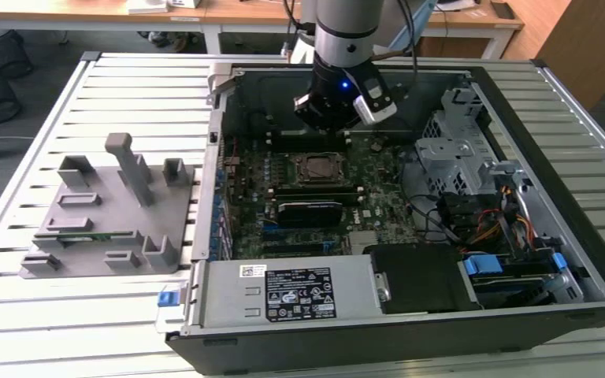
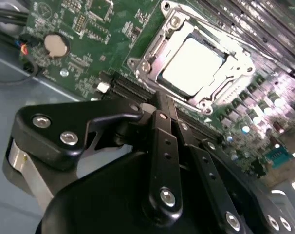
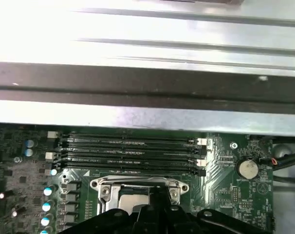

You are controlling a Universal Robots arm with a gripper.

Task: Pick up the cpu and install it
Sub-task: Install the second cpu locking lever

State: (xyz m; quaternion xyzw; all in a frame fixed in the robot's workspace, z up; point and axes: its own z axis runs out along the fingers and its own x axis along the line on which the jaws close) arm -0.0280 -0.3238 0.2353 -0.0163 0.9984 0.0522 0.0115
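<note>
Slatted metal workbench (image 1: 124, 315), with wooden desks behind it at the far edge of the exterior view.

Item, nearest: open computer case (image 1: 408, 346) lying on the bench, a labelled silver power supply (image 1: 281, 293) along its near wall.

Item, toward the exterior view's left: grey fixture block (image 1: 108, 213), set apart from the case.

Item, mid-case: green motherboard (image 1: 376, 177) carrying the socket (image 1: 317, 167) with its metal frame. The cpu (image 2: 192, 66) is seen in the second wrist view as a pale, shiny square lying inside that frame; it appears already seated.

Item, beyond the socket: gripper (image 2: 162, 105), hung from the arm (image 1: 347, 31), which descends nearly vertically from the far side with the wrist pointed down into the case. In the second wrist view the black fingers (image 2: 159, 146) are drawn together at the tips with nothing between them, just clear of the socket frame.

Item, farthest on the board: memory slots (image 3: 128, 151), a coin cell (image 3: 246, 168) beside them.

Risk, judged: the chip may sit slightly askew, which glare hides; pressure there would bend socket pins. The fingertips could also strike the frame if lowered off-centre.
</note>
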